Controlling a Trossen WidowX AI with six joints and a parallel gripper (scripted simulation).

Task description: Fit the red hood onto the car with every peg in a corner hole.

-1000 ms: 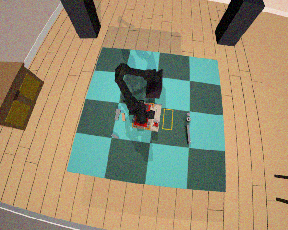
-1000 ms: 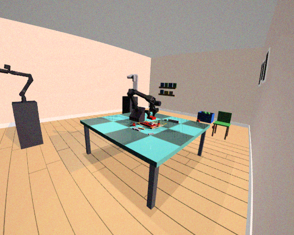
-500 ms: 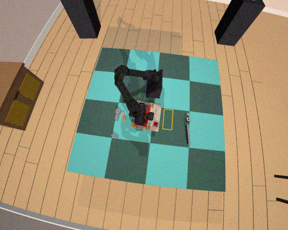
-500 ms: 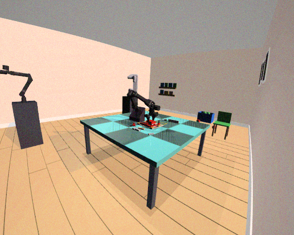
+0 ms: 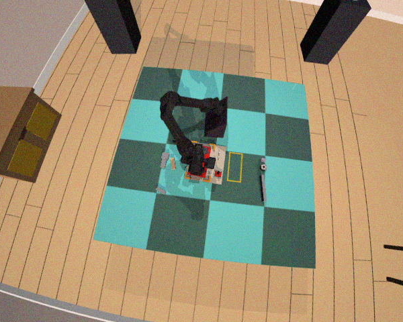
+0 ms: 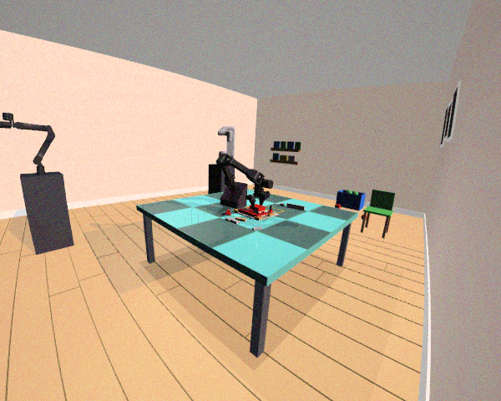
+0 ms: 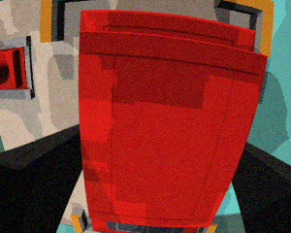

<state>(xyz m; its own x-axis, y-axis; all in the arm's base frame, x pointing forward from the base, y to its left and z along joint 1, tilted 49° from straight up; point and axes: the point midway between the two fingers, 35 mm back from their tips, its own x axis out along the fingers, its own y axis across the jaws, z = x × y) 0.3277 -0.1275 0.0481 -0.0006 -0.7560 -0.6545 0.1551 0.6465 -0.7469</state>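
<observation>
The red hood (image 7: 160, 146) (image 6: 259, 208) fills the middle of the wrist view, its flat roof towards the camera. My gripper (image 7: 161, 139) (image 6: 257, 203) is shut on the hood, with one dark finger along each side. It is low over the car in the jig. The red chassis (image 7: 175, 33) shows as a strip past the hood's far edge. The pale jig board (image 7: 19, 114) (image 5: 221, 155) has orange corner brackets around the chassis. The pegs, engine block and corner holes are hidden, and I cannot tell whether the hood touches the deck.
A red block with a black knob (image 7: 19, 68) (image 5: 217, 173) stands on the jig board beside the car. A yellow outlined rectangle (image 5: 241, 167) lies beyond it, then a long grey bar (image 5: 263, 188). Grey plates (image 5: 164, 159) (image 5: 160, 190) and a tan piece (image 5: 172, 163) lie on the other side.
</observation>
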